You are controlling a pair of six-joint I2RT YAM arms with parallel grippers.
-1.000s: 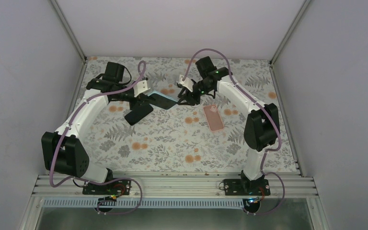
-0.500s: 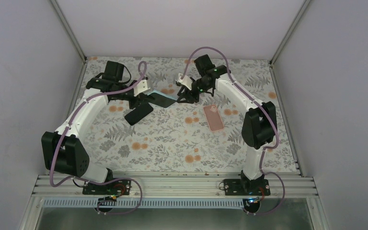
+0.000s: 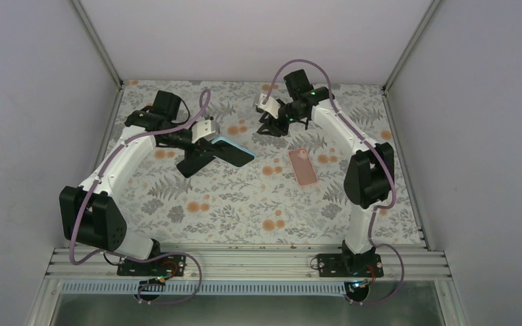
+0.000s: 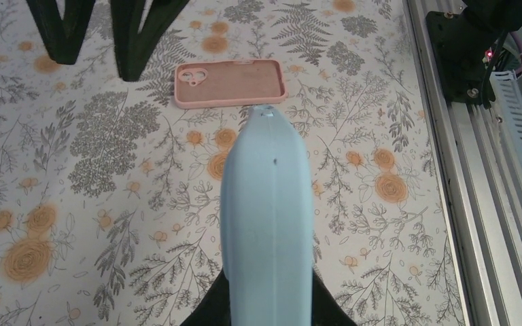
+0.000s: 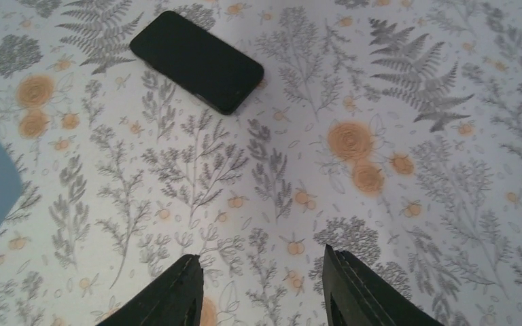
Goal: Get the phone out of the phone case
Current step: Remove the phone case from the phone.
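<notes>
- Grip state: my left gripper (image 4: pixel 266 314) is pinched on the blue case (image 4: pixel 266 217), one finger on each side near one end. The rest sticks out free.
- Phone (image 3: pixel 234 153) sits inside that case, dark face towards the top camera. It is held in the air over the far-left part of the tabletop (image 3: pixel 245 204), not touching it.
- My right gripper (image 5: pixel 262 292) is spread and empty, hovering near the far edge, apart from the case.
- Handling, my guess: the case looks rubbery, bendy and matte, so it should grip well. The phone is stiff, smooth, slippery and breakable if dropped. Both look light.
- Where to hold, my guess: right fingers on a free corner lip of the case to peel it back. Once a corner pops, take the phone's long edges, never the screen.
- Also on the tabletop: a black phone (image 5: pixel 196 61) lies flat below my left gripper. A pink case (image 4: pixel 230 83) lies flat right of middle, well apart.
- Surface: flat matte printed sheet with ferns and orange flowers.
- Room: plain white walls (image 3: pixel 245 34) on three sides, metal rail (image 4: pixel 476 170) along the near edge.
</notes>
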